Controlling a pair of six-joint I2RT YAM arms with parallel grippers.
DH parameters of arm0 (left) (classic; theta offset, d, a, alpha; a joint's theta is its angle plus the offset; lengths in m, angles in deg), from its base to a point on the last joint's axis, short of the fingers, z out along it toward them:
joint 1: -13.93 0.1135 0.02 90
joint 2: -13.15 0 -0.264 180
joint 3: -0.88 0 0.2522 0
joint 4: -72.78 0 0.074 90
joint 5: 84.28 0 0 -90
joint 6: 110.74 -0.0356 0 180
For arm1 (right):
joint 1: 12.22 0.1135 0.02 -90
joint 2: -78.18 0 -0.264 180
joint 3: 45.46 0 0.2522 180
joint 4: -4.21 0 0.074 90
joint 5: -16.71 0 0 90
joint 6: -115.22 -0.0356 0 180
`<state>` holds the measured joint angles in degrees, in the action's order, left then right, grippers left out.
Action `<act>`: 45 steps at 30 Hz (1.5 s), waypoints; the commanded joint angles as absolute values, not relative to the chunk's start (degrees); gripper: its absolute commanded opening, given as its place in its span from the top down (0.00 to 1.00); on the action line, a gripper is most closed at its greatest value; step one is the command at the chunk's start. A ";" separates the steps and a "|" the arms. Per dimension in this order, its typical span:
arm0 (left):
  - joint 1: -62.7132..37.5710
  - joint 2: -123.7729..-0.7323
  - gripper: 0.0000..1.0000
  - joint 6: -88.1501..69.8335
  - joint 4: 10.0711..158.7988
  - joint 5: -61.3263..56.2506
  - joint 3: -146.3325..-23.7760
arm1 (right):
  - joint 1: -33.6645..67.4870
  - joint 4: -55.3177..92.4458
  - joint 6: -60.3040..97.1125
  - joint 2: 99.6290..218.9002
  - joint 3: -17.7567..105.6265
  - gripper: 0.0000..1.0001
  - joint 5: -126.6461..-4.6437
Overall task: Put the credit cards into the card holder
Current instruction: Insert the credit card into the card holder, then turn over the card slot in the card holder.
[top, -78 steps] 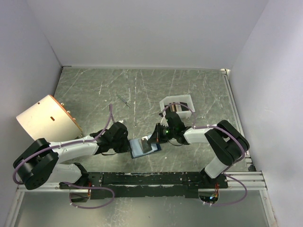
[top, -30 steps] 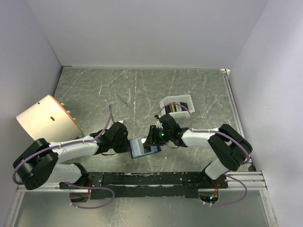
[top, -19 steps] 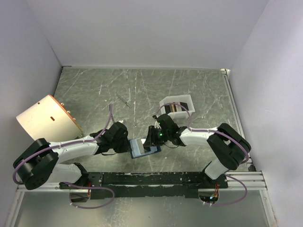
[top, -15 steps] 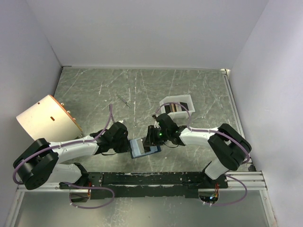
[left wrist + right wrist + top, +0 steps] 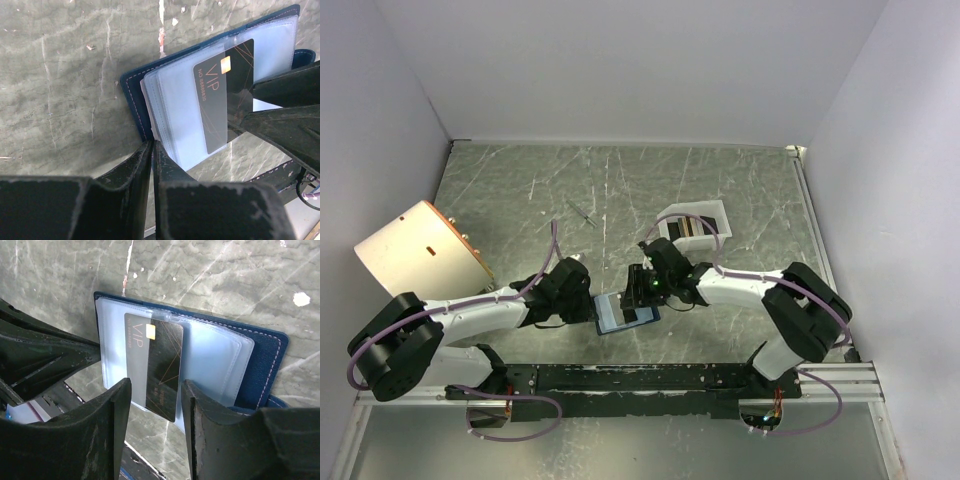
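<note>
The dark blue card holder [image 5: 623, 313] lies open on the table between the arms, its clear blue-grey pockets facing up. My left gripper [image 5: 592, 306] is shut on the holder's left edge [image 5: 131, 100], seen between its fingertips in the left wrist view [image 5: 152, 145]. A dark VIP credit card [image 5: 159, 369] sits partly inside a clear pocket, its near end sticking out. My right gripper [image 5: 156, 390] is open, its jaws standing on either side of that card's free end without touching it. The card also shows in the left wrist view [image 5: 222, 95]. More cards [image 5: 688, 228] lie in the white tray.
The white box-like tray [image 5: 720, 215] stands behind the right arm. A tan rounded box [image 5: 415, 255] lies at the left wall. A small thin pen-like item [image 5: 582, 212] lies on the table further back. The arms' base rail [image 5: 650, 378] runs along the near edge.
My right gripper has stayed about in place, over the open holder, and the dark card lies further into the pocket. The left gripper has stayed on the holder's edge.
</note>
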<state>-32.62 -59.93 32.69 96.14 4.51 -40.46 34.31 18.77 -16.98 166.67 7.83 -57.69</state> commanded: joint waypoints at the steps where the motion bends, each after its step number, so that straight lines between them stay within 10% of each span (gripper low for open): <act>1: -32.34 -60.47 0.81 32.18 98.05 5.11 -40.47 | 35.33 19.56 -15.94 168.32 9.53 0.55 -58.56; 25: -32.39 -59.09 0.81 32.33 100.26 6.70 -42.40 | 38.42 18.97 -16.77 169.76 10.16 0.90 -59.29; 45: -31.69 -55.14 0.66 35.56 96.30 3.28 -41.93 | 38.45 23.42 -15.39 168.76 13.20 0.87 -60.37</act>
